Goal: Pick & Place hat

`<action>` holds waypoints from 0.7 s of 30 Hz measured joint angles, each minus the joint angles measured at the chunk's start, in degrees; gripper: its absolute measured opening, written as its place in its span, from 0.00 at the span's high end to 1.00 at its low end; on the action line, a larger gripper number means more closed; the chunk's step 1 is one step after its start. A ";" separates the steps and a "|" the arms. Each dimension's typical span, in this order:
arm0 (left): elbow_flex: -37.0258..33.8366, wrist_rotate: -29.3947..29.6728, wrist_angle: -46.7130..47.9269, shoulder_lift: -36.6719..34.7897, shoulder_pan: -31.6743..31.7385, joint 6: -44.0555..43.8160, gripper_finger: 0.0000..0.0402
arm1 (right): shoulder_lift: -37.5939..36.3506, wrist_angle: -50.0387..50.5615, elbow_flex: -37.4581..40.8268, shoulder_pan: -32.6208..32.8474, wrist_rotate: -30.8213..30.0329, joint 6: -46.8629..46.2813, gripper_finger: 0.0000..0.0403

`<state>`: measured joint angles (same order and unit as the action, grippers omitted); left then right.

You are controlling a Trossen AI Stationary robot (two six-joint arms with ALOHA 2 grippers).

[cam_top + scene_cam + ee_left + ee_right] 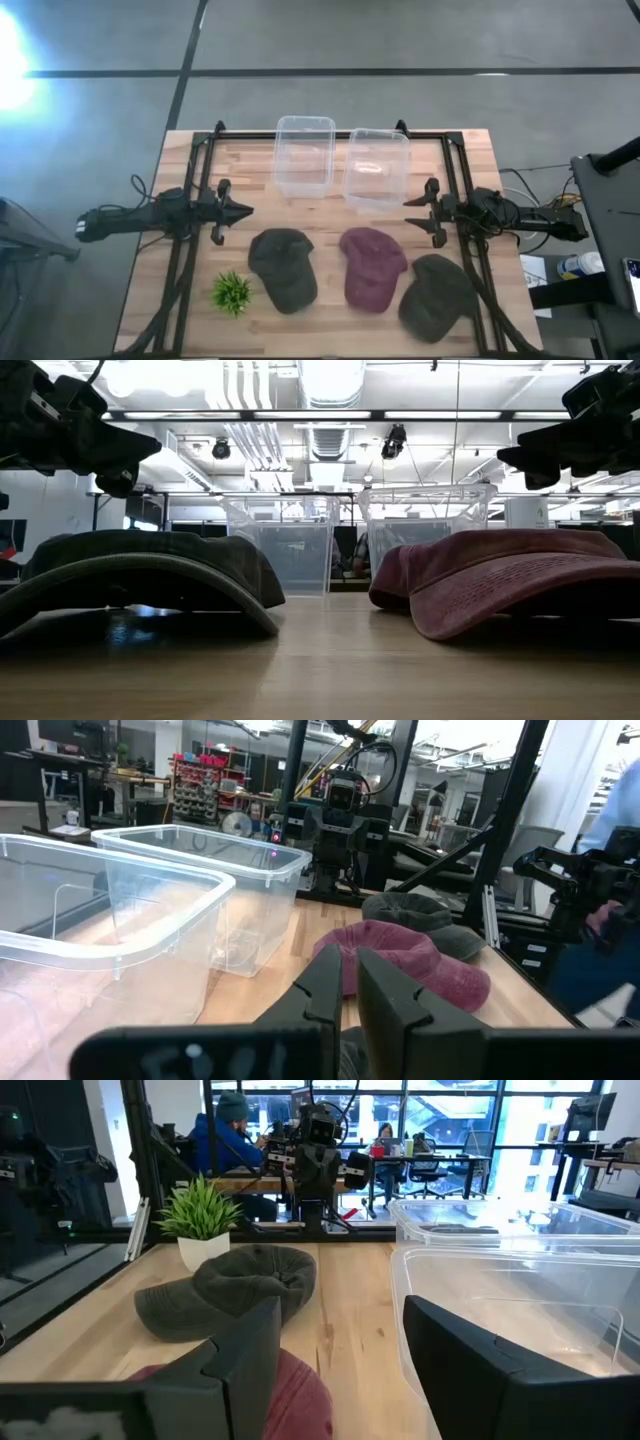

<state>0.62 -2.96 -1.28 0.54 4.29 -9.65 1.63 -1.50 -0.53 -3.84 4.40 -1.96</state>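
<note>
You're hovering both grippers: left fingers (345, 990) nearly closed, right fingers (250, 1350) half open. Descend squarely over the maroon hat's (372, 265) crown.

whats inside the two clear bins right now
Nothing shows inside either clear bin: the left bin and the right bin show only bare walls and floors. All three caps lie outside on the table.

Three hats (374, 267) lie in a row before two side-by-side bins (304, 153), plant (232, 292) leftmost.
</note>
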 joint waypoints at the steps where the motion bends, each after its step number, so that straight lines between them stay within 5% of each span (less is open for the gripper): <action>1: 0.00 0.00 0.01 -0.02 0.02 0.00 0.93 | 0.02 0.00 0.01 0.00 -0.01 0.00 0.48; 10: 0.00 0.00 0.01 -0.02 0.01 0.00 0.93 | 0.00 -0.02 0.01 0.00 -0.28 0.01 0.48; 14: 0.00 0.00 0.01 0.00 0.02 0.00 0.93 | 0.54 -1.12 -0.01 -0.02 -16.91 -0.12 0.48; 16: 0.00 0.00 0.01 0.00 0.02 0.00 0.93 | 0.74 -1.51 0.01 0.07 -20.69 -7.75 0.48; 21: 0.00 0.00 -0.02 -0.01 0.01 0.00 0.93 | 0.74 -1.73 0.02 0.07 -18.01 -44.09 0.48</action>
<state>0.62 -2.96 -1.30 0.53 4.31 -9.65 2.37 -3.22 -0.51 -3.77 -13.60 -46.04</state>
